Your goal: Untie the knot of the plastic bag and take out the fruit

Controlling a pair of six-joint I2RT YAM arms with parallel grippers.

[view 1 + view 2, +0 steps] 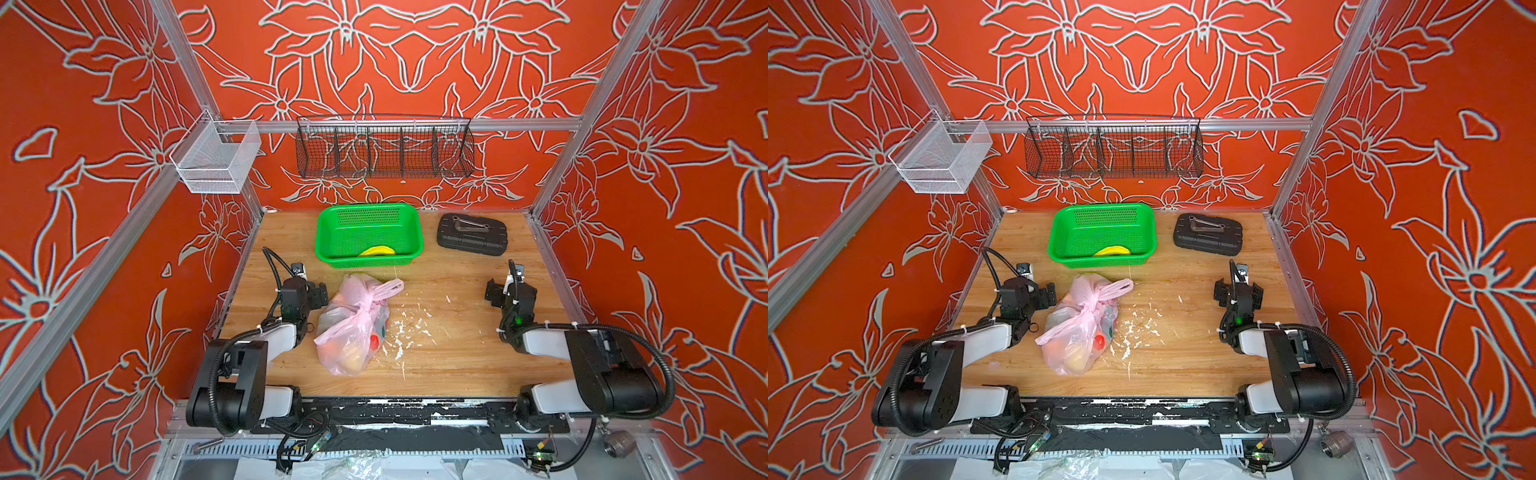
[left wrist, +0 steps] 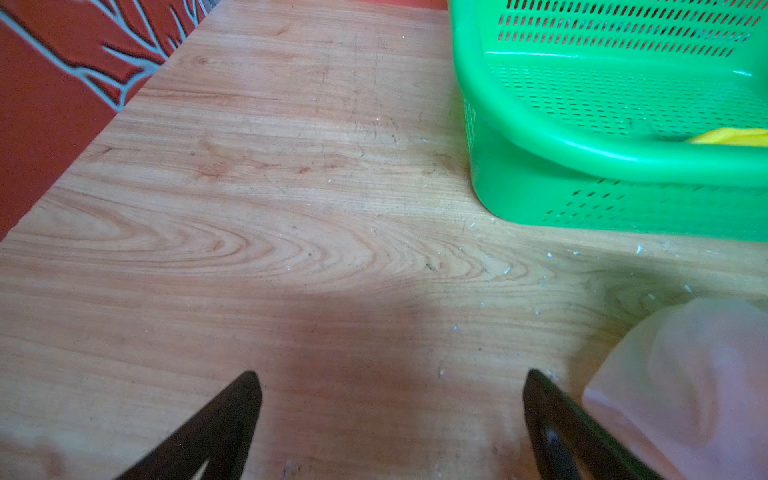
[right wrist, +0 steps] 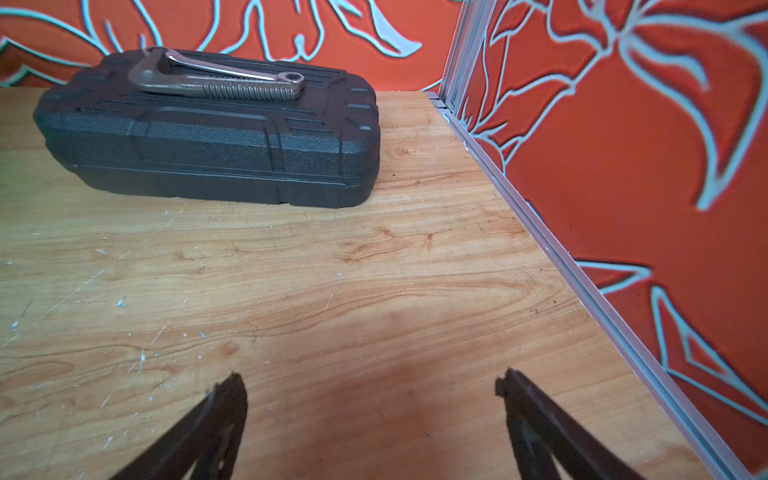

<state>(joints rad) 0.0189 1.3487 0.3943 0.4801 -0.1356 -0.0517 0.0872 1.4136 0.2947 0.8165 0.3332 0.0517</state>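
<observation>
The pale-pink plastic bag (image 1: 351, 332) (image 1: 1075, 336) lies on the wooden table between my two arms. Its knot (image 1: 366, 309) (image 1: 1090, 309) is bunched on top, with a handle loop trailing toward the green basket. Fruit (image 1: 351, 362) shows through the plastic as orange, yellow, red and green shapes. A yellow banana (image 1: 377, 250) (image 2: 731, 136) lies in the basket. My left gripper (image 1: 304, 287) (image 1: 1030, 291) (image 2: 392, 382) stands open just left of the bag, one finger close beside it and nothing between the fingers. My right gripper (image 1: 512, 287) (image 1: 1237, 289) (image 3: 370, 382) is open over bare wood, well right of the bag.
The green basket (image 1: 328, 249) (image 2: 582, 158) stands behind the bag. A black tool case (image 1: 471, 245) (image 3: 208, 137) with a wrench (image 3: 216, 81) on it sits at the back right. White flecks (image 1: 405, 328) litter the wood. Wire baskets (image 1: 384, 147) hang on the back wall.
</observation>
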